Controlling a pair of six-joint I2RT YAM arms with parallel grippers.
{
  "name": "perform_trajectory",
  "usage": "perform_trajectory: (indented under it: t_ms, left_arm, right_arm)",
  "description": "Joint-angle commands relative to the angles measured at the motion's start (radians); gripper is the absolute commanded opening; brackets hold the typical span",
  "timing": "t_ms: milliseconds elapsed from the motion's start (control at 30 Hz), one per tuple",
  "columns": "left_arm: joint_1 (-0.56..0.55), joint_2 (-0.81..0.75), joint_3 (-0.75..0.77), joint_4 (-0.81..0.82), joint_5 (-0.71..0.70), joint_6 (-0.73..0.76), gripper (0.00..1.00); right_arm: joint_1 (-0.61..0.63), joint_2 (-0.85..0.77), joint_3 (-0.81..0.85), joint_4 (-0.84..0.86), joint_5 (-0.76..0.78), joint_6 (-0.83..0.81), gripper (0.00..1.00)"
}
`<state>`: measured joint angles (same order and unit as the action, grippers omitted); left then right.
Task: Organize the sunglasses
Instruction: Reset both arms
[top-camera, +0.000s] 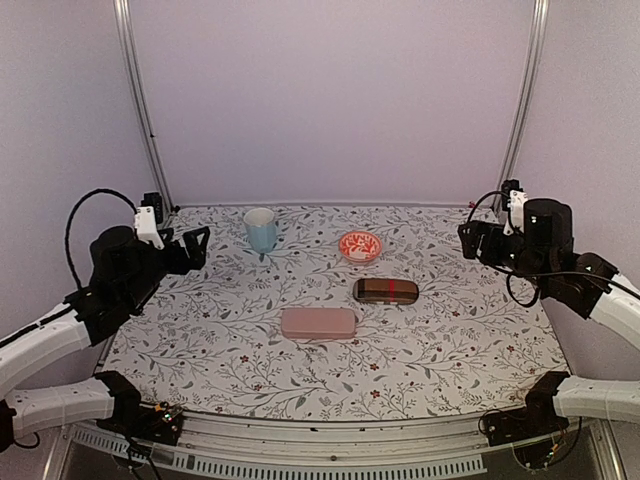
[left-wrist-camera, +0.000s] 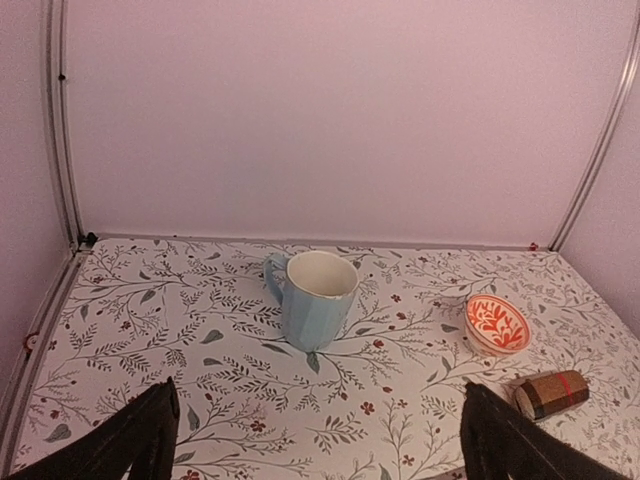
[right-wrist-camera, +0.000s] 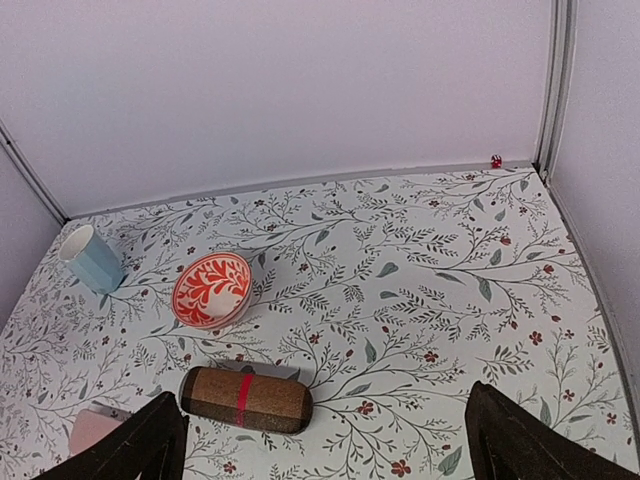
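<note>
No sunglasses show in any view. A brown oblong case with a red band (top-camera: 385, 291) lies shut near the middle of the table, and also appears in the right wrist view (right-wrist-camera: 246, 399). A pink oblong case (top-camera: 318, 322) lies shut in front of it, to its left. My left gripper (top-camera: 195, 245) hovers open at the left side of the table, with nothing between its fingers (left-wrist-camera: 150, 430). My right gripper (top-camera: 470, 240) hovers open at the right side, equally empty, and the brown case lies below and to the left of its gap (right-wrist-camera: 325, 400).
A light blue mug (top-camera: 260, 230) stands upright at the back left, straight ahead of the left gripper (left-wrist-camera: 318, 400). A red-and-white patterned bowl (top-camera: 360, 246) sits at the back centre. White walls and metal posts close in the floral tablecloth (top-camera: 450, 340).
</note>
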<state>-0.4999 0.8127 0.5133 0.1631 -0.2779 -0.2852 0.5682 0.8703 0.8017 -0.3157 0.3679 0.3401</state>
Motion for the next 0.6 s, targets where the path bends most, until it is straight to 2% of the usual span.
perform_trajectory:
  t_ms: [0,300,567]
  left_arm:
    - [0.008,-0.043,-0.030,0.017,-0.011,0.019,0.99]
    - [0.008,-0.044,-0.062,0.055,-0.043,0.055,0.99]
    - [0.006,-0.006,-0.052,0.067,-0.049,0.057,0.99]
  right_arm:
    - [-0.004,-0.017,-0.036,-0.001,-0.010,-0.019,0.99]
    - [-0.004,-0.013,-0.078,0.102,0.007,-0.108,0.99]
    - [-0.004,0.056,-0.081,0.215,-0.019,-0.161,0.99]
